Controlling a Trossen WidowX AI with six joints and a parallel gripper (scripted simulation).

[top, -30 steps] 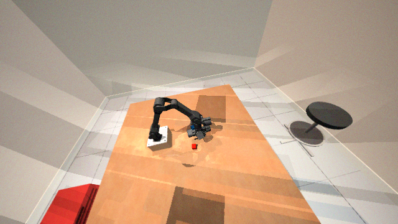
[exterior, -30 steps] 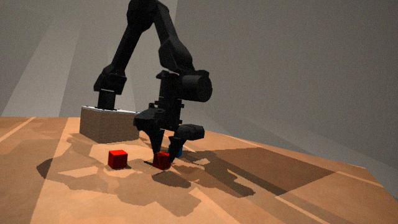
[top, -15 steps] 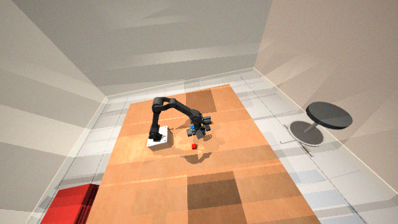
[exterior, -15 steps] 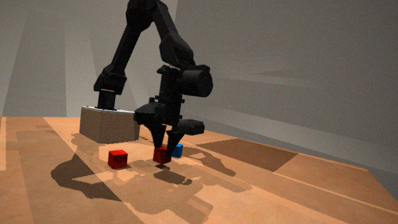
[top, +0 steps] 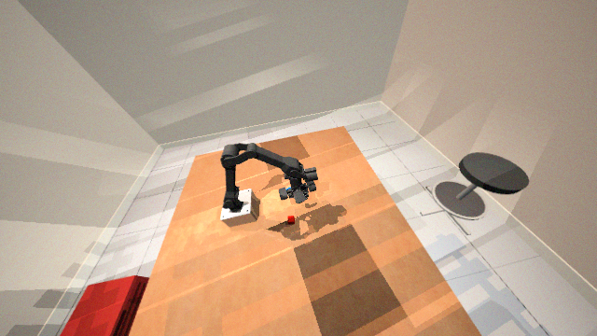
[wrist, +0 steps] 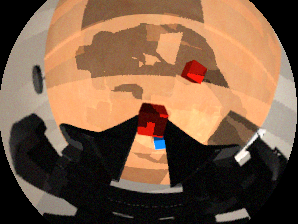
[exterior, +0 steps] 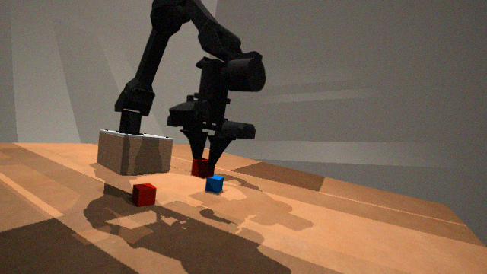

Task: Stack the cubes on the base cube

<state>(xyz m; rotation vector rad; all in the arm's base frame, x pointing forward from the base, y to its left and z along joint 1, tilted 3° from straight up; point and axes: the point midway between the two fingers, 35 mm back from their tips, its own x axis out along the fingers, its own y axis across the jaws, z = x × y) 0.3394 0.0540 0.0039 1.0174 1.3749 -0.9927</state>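
My gripper (exterior: 204, 164) (wrist: 151, 119) points down and is shut on a red cube (exterior: 200, 168) (wrist: 151, 124), held above the table, with a finger on each side. In the top view the held cube is hidden by the gripper. The blue cube (exterior: 214, 184) (wrist: 159, 144) stands on the table close beside and below the held cube; in the top view only a sliver of blue shows. The other red cube (top: 291, 219) (exterior: 144, 195) (wrist: 194, 72) rests on the table, apart from both. Nothing lies on top of the blue cube.
The arm's box-shaped mount (top: 254, 207) (exterior: 133, 154) stands on the wooden table (top: 224, 280) (exterior: 342, 228), behind the cubes in the exterior view. A black stool (top: 494, 172) and a red box (top: 100, 301) are beyond the table's edges. Dark shadows cross the table around the cubes.
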